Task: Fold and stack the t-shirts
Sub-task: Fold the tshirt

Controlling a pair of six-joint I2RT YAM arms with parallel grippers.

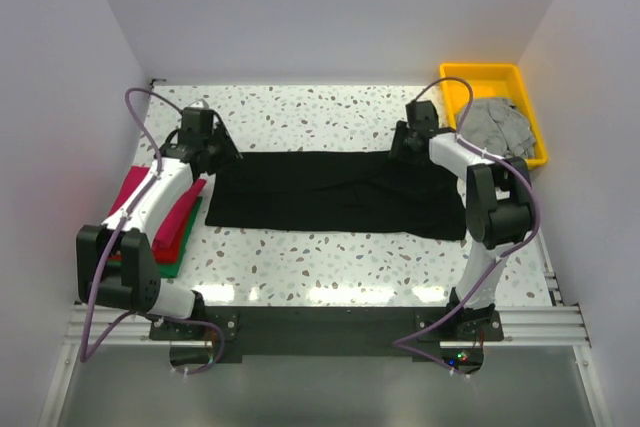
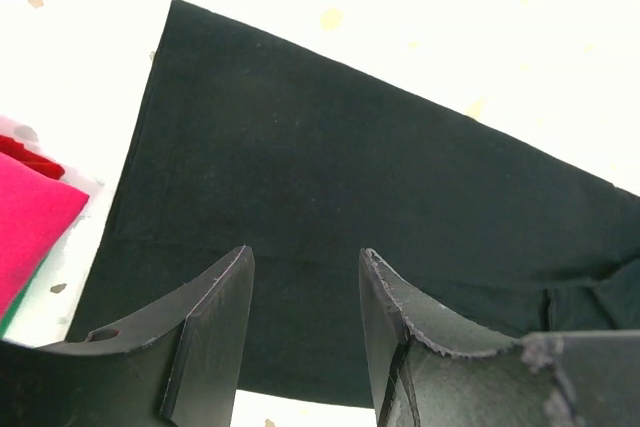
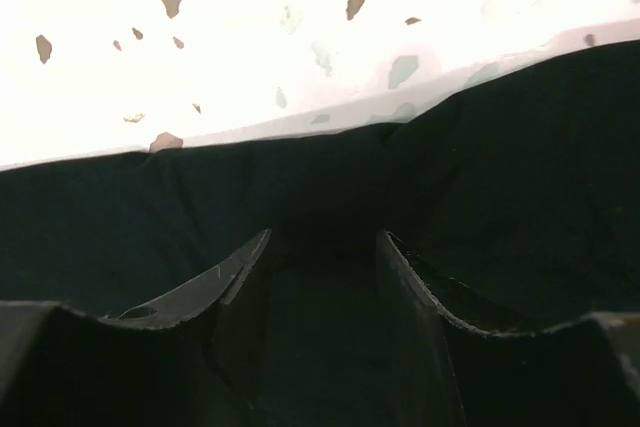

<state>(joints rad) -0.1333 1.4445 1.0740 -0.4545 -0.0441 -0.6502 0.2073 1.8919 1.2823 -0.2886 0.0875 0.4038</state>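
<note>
The black t-shirt [image 1: 340, 192] lies flat across the middle of the table as a long folded band. My left gripper [image 1: 222, 159] hangs open over its far left corner; in the left wrist view [image 2: 305, 252] the jaws stand apart above the black cloth [image 2: 350, 177] with nothing between them. At the shirt's far right edge my right gripper [image 1: 402, 150] sits low on the cloth [image 3: 120, 217], jaws [image 3: 325, 234] apart with dark fabric under them. A folded pile at the left holds the magenta [image 1: 135, 187], red [image 1: 180, 222] and green [image 1: 175, 267] shirts. The grey shirt [image 1: 500, 125] lies crumpled in the tray.
The yellow plastic tray [image 1: 480, 72] stands at the back right corner, close behind the right arm. White walls enclose the table on three sides. The folded pile lies under the left arm, its magenta edge [image 2: 35, 222] just left of the black shirt.
</note>
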